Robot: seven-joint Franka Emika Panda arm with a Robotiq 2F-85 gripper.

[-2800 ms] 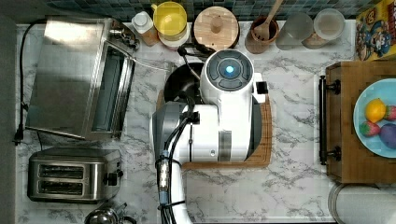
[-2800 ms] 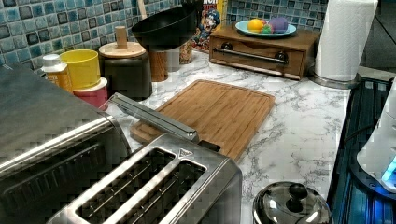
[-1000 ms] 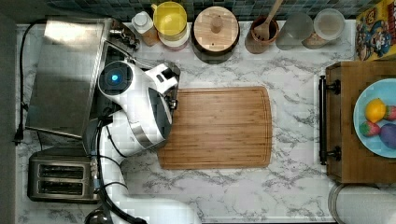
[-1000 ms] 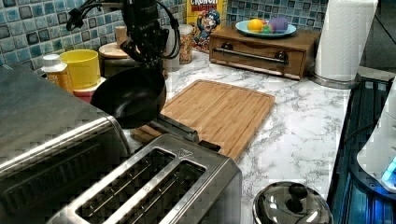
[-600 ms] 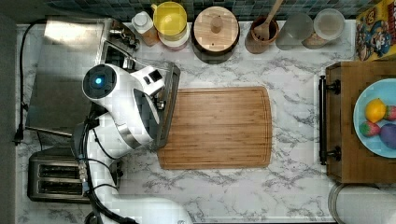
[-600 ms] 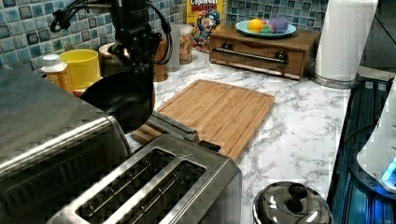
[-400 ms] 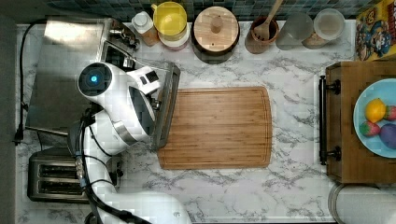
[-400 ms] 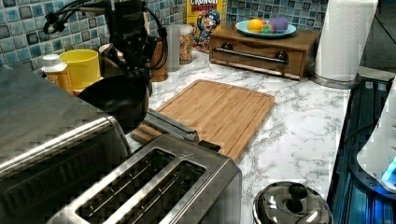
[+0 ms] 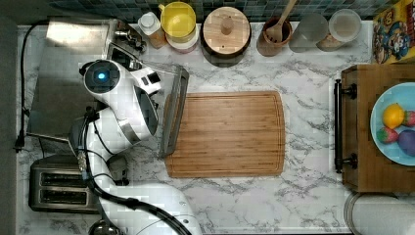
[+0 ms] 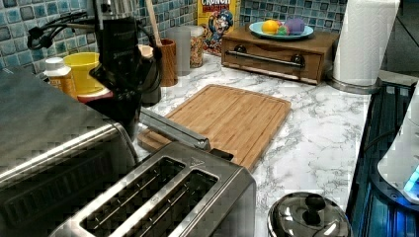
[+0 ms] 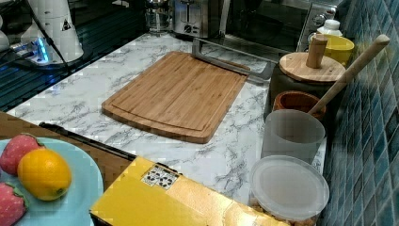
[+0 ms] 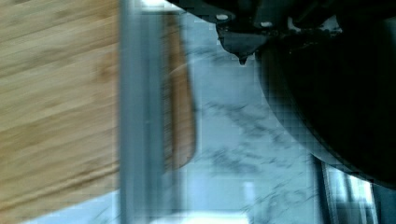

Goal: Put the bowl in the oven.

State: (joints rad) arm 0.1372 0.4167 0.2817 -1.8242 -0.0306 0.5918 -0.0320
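Observation:
The oven [image 9: 63,58] stands at the top view's left with its glass door folded down flat, the bar handle [image 9: 173,112] lying against the cutting board. My arm [image 9: 122,98] reaches over that open door and covers the bowl in the top view. In the left view the gripper [image 10: 123,91] hangs just in front of the oven [image 10: 44,128] mouth, shut on the rim of the black bowl [image 10: 114,109], which is low over the door, partly behind the oven's front edge. The wrist view has the bowl [image 12: 336,93] beside a fingertip [image 12: 242,49], to the right of the door handle [image 12: 140,116].
A wooden cutting board [image 9: 225,132] lies right of the door. A two-slot toaster [image 9: 63,186] stands below the oven in the top view. Jars, a yellow container [image 9: 178,22] and a wooden-lidded pot [image 9: 226,27] line the back wall. A wooden tray with a blue fruit plate [image 9: 391,122] is at the top view's right.
The arm has carried the bowl from over the cutting board's left end toward the top view's left and lower, to the oven's open mouth.

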